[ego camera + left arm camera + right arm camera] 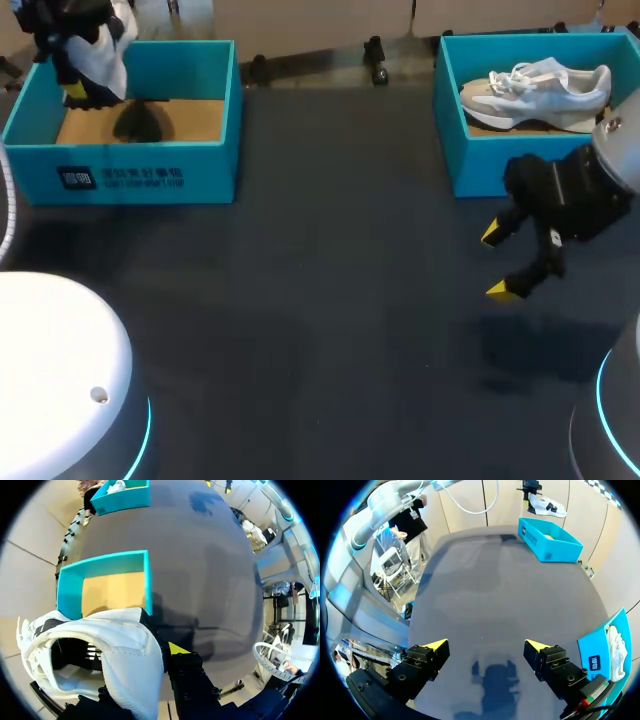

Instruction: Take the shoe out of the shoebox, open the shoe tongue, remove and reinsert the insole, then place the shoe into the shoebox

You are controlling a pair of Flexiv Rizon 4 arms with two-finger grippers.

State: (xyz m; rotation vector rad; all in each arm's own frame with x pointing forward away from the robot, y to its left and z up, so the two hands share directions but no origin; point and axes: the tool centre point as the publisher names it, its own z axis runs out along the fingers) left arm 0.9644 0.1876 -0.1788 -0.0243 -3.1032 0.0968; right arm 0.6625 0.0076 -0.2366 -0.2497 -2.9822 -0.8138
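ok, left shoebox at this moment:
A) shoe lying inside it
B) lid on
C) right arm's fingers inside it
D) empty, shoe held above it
D: the left shoebox shows only its bare cardboard floor, and the white shoe hangs in the left gripper above it.
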